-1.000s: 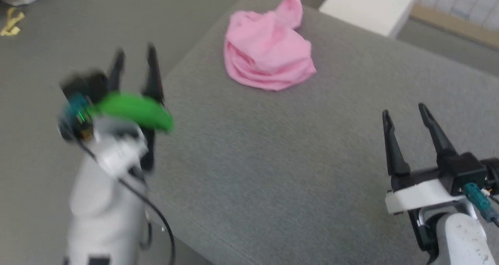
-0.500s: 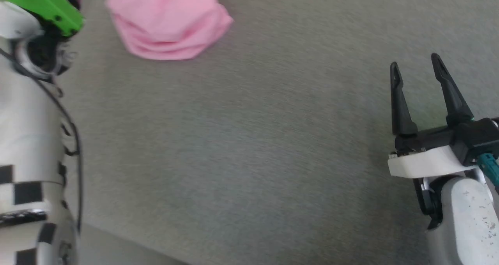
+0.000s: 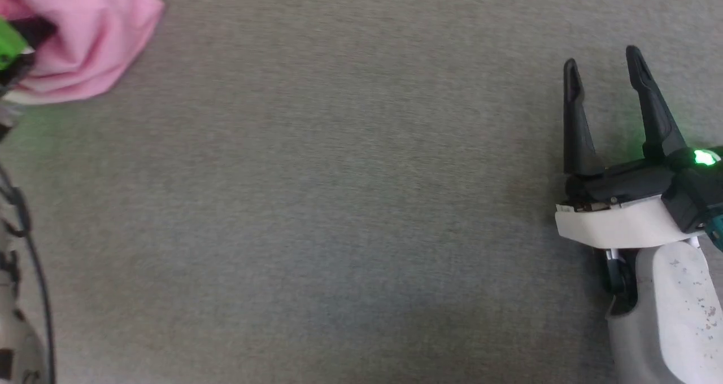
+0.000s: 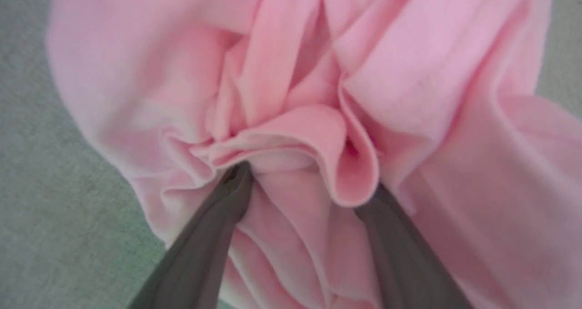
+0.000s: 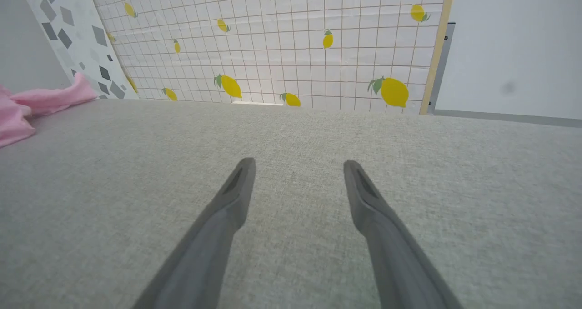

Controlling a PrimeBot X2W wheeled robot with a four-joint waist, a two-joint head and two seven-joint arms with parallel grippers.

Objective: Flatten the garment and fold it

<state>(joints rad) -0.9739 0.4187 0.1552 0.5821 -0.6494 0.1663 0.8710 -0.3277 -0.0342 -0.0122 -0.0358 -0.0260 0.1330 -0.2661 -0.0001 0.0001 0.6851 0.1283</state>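
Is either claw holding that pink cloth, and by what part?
Nothing is held yet. The left gripper stands open, its jaws astride a raised fold of the crumpled garment; the right gripper is open and empty.

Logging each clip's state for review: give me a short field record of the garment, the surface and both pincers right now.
garment: pink, bunched in a crumpled heap, not flattened
surface: grey woven fabric
left pincer: open, fingers pushed into the garment's folds
right pincer: open, empty, over bare surface, apart from the garment
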